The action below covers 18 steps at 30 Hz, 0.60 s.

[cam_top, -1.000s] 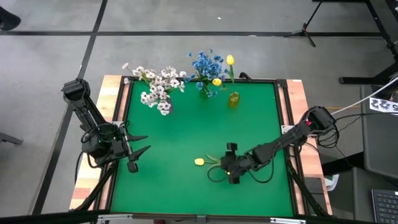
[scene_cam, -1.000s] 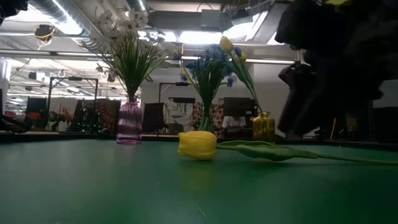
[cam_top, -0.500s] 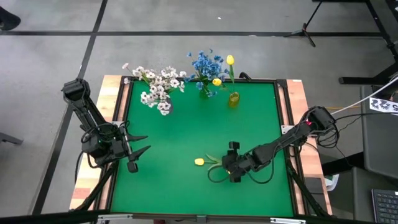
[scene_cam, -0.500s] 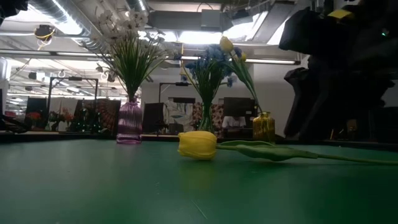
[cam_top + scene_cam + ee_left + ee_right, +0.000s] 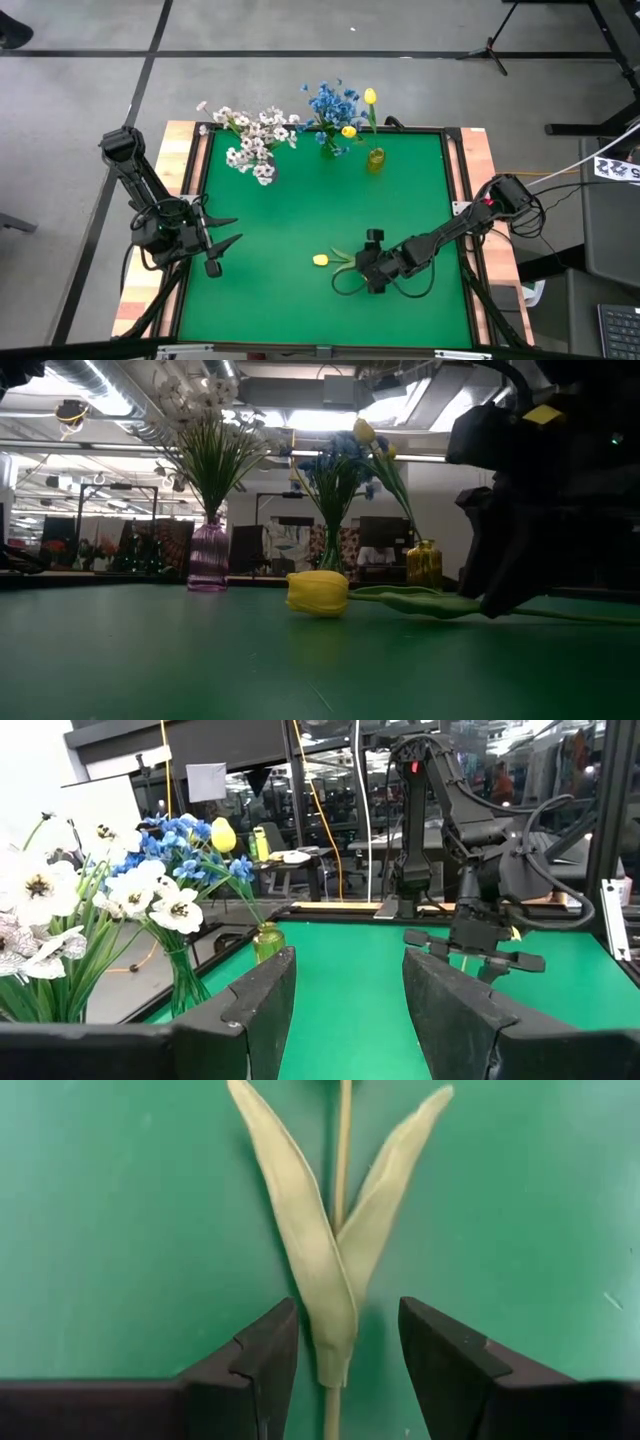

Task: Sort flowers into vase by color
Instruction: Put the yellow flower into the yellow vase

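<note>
I had the right gripper (image 5: 373, 262) low over the green mat near the bench's front edge, its fingers (image 5: 255, 1370) parted and straddling the leafy stem (image 5: 338, 1230) of the yellow tulip (image 5: 320, 260) without gripping it. The tulip lay flat, bud pointing toward the left edge. The left gripper (image 5: 222, 240) waited open near the left edge.
</note>
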Each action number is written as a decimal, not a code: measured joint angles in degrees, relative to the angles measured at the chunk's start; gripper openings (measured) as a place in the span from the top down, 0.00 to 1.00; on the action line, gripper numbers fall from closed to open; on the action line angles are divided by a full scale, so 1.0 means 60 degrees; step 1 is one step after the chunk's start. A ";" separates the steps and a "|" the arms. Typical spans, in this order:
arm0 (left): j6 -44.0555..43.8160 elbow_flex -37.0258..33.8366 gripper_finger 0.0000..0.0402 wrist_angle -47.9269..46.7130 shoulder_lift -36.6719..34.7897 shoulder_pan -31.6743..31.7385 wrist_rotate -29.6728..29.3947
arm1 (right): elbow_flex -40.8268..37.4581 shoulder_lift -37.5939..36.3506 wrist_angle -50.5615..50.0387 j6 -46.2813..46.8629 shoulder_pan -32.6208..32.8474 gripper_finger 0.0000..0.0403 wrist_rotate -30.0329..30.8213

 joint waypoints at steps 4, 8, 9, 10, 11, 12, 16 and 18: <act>0.0000 0.0000 0.55 0.0000 0.0000 0.0000 -0.0006 | 0.0000 0.0000 -0.0208 0.0036 -0.0132 0.57 -0.0109; 0.0000 -0.0002 0.55 0.0000 0.0000 -0.0003 -0.0007 | 0.0000 0.0000 -0.0234 -0.0034 -0.0299 0.57 -0.0268; 0.0000 0.0000 0.55 -0.0002 0.0000 -0.0002 -0.0007 | 0.0000 0.0000 -0.0234 -0.0043 -0.0317 0.57 -0.0315; 0.0000 0.0000 0.55 0.0000 -0.0001 -0.0001 -0.0007 | 0.0000 0.0000 -0.0233 -0.0048 -0.0372 0.57 -0.0338; 0.0000 -0.0001 0.55 -0.0002 -0.0002 0.0000 -0.0007 | 0.0000 0.0000 -0.0231 -0.0058 -0.0414 0.57 -0.0392; 0.0000 0.0002 0.55 -0.0036 0.0000 -0.0004 -0.0007 | 0.0000 -0.0001 -0.0229 -0.0057 -0.0434 0.57 -0.0487; -0.0220 0.0000 0.55 -0.0388 0.0000 -0.0002 -0.0007 | 0.0000 -0.0007 -0.0231 -0.0037 -0.0514 0.59 -0.0673; -0.0425 0.0002 0.55 -0.0580 0.0000 -0.0004 -0.0007 | 0.0004 -0.0007 -0.0224 -0.0037 -0.0551 0.62 -0.0857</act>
